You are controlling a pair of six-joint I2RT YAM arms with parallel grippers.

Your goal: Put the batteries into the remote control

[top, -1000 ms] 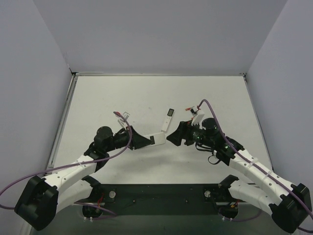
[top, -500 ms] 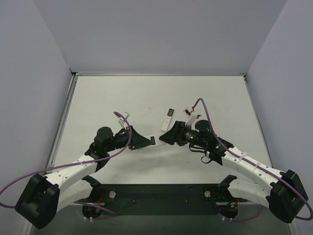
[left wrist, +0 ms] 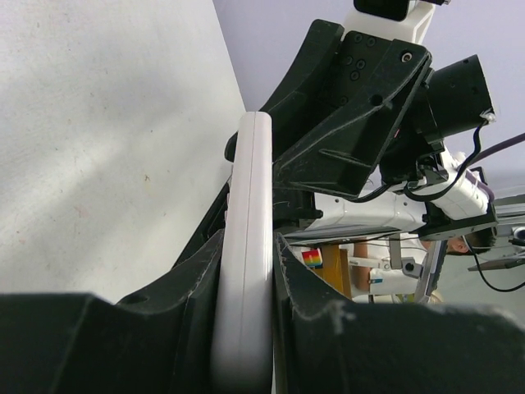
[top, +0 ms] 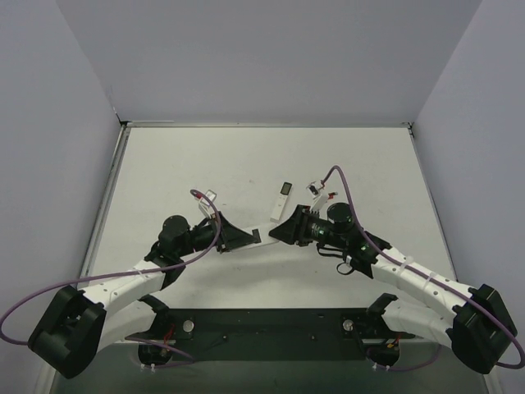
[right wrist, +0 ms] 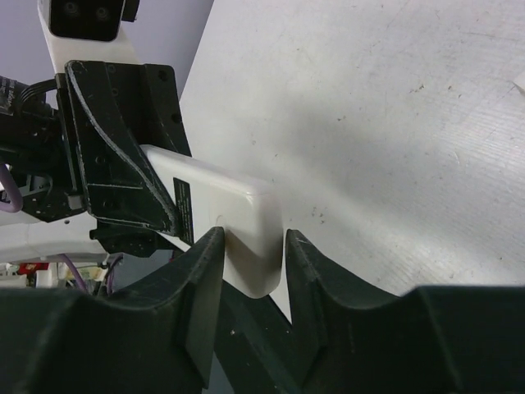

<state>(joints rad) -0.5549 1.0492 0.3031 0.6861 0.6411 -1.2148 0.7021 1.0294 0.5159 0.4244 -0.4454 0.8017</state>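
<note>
The remote control (top: pixel 262 234) is a short white slab held off the table between both arms. My left gripper (top: pixel 246 238) is shut on one end of it; in the left wrist view the remote (left wrist: pixel 250 189) stands edge-on between the jaws of that gripper (left wrist: pixel 248 246). My right gripper (top: pixel 279 231) is shut on the other end. In the right wrist view the jaws of this gripper (right wrist: pixel 253 246) pinch the remote's rounded white end (right wrist: pixel 238 213), whose white face carries a small dark label (right wrist: pixel 182 209). An orange-red battery shows on the table beside my right gripper.
A longer, slimmer white remote (top: pixel 282 195) with a dark screen lies on the white table (top: pixel 205 164) just behind the grippers. Grey walls close the table on three sides. A dark base plate (top: pixel 271 324) runs along the near edge.
The right arm has swung left from beside the slim remote and brought its jaws onto the free end of the remote. The left gripper has held the remote almost still.
</note>
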